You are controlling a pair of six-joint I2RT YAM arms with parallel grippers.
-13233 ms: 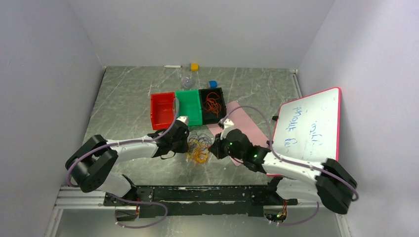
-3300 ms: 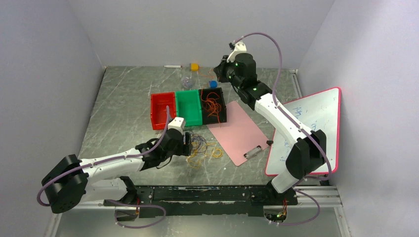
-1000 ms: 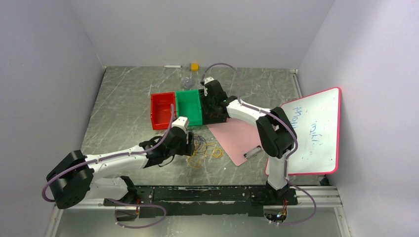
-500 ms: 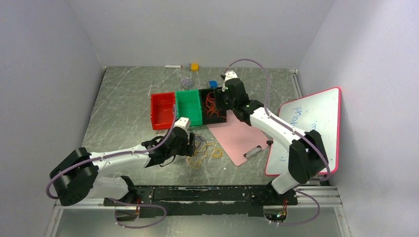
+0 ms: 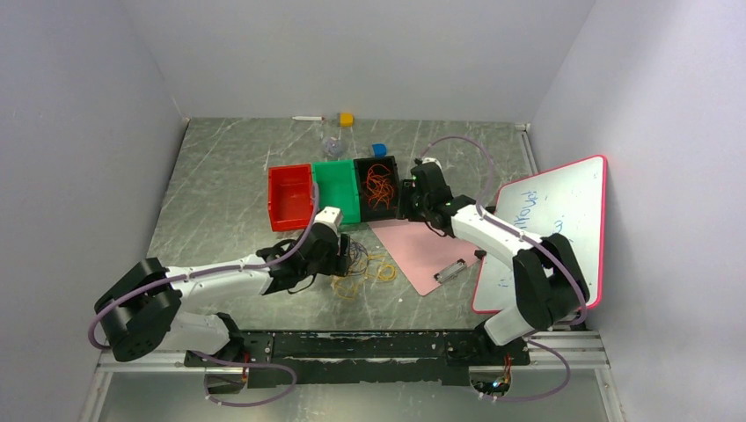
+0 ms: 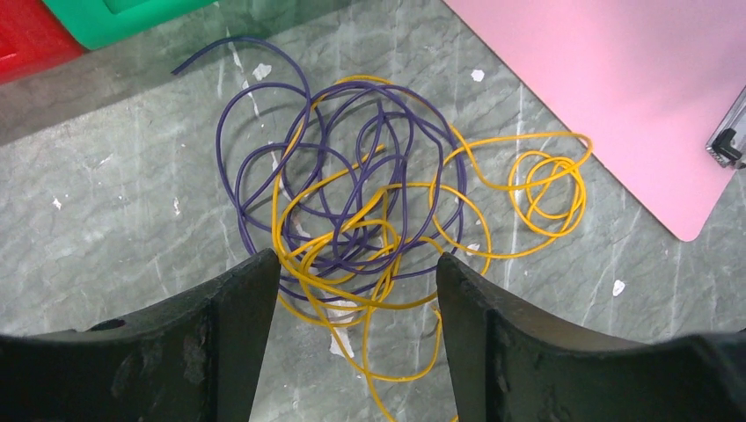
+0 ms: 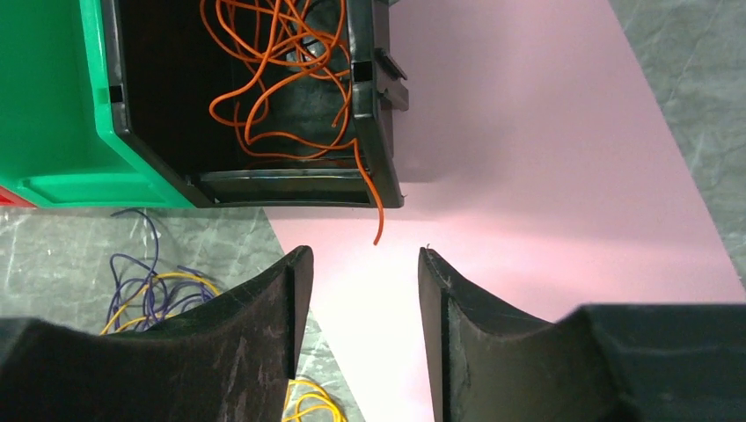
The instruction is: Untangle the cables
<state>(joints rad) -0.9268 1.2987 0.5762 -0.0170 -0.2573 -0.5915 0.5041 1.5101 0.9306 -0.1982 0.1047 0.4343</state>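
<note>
The right gripper, spread and empty, has backed off the black bin holding the orange cables; purple and yellow cables lie tangled mid-frame beneath the spread left gripper.

Yellow cable: runs off the near edge — end unseen.
Whiteboard writing: too small to read.
Clipboard clip: cut by right edge.

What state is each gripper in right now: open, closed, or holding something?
Left gripper: open, holding nothing, above the cables.
Right gripper: open, holding nothing, above the clipboard.
</note>
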